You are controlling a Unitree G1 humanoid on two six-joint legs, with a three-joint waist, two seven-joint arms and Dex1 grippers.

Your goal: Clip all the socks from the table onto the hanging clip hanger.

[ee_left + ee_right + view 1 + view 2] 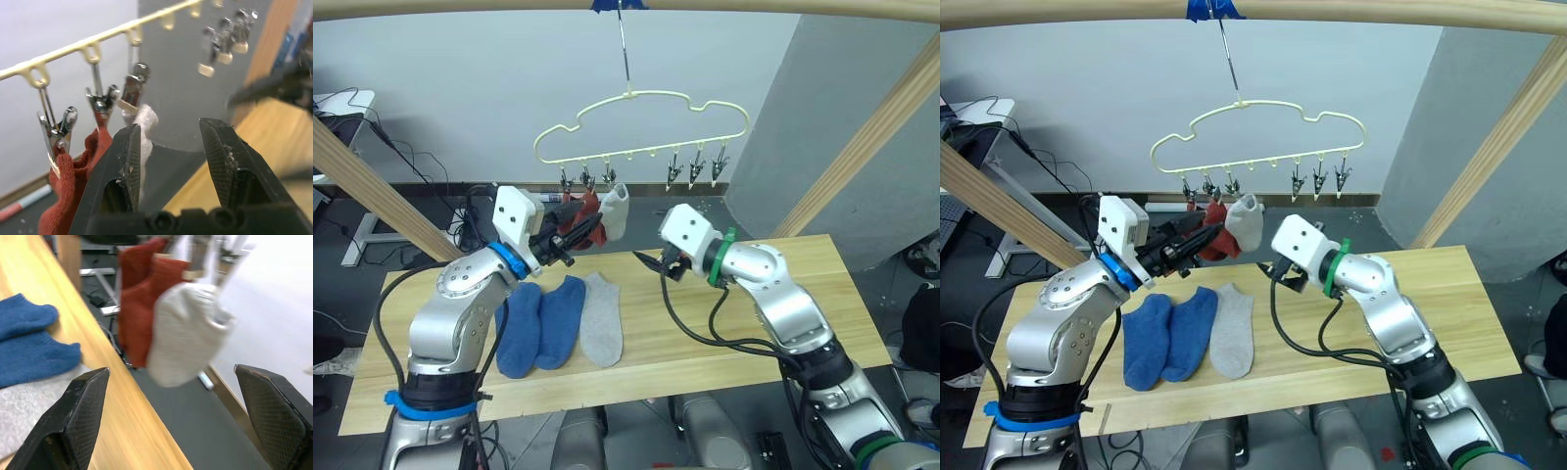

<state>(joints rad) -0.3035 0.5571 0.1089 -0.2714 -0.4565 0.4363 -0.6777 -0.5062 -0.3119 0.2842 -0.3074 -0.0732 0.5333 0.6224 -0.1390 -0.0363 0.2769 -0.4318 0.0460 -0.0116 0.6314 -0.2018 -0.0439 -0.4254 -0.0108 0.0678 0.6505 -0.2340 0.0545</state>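
The pale-yellow clip hanger [641, 127] hangs from a wooden beam above the table's [803, 294] far edge. Its left clips hold two brick-red socks [579, 211] and one light grey sock [617, 211]. Two blue socks [540, 328] and a grey sock [601, 321] lie side by side on the table. My left gripper [590, 230] is raised at the hanging socks, open, one finger [128, 152] beside the grey hanging sock [143, 127]. My right gripper [648, 262] hovers open just right of the hanging socks [183, 335], holding nothing.
Three free metal clips [697, 168] hang on the hanger's right side. Slanted wooden poles [372, 191] stand at the left and right [871, 147], under a horizontal beam [754, 8]. A grey partition [842, 117] rises behind the right end of the table.
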